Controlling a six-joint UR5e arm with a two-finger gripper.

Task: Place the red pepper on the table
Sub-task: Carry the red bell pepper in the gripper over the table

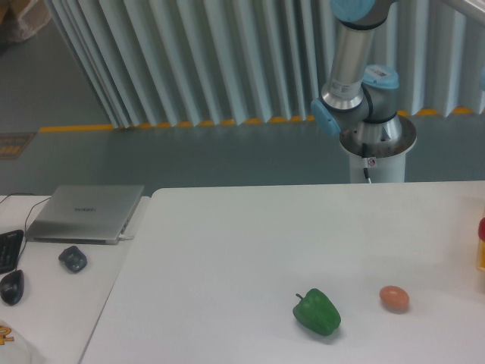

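A small sliver of glossy red, apparently the red pepper (482, 227), peeks in at the right edge of the frame, just above a yellow object (482, 255). Most of it is cut off, and I cannot tell whether it is held or resting. The white table (227, 250) fills the lower part of the view. Only the arm's base and lower links (356, 91) show, behind the table's far edge. The gripper is out of the frame.
A green bell pepper (317, 312) and an orange-pink egg-shaped object (394, 298) lie near the table's front right. On the paler side desk at the left are a laptop (86, 213), a dark mouse (73, 258) and a keyboard edge (9, 250).
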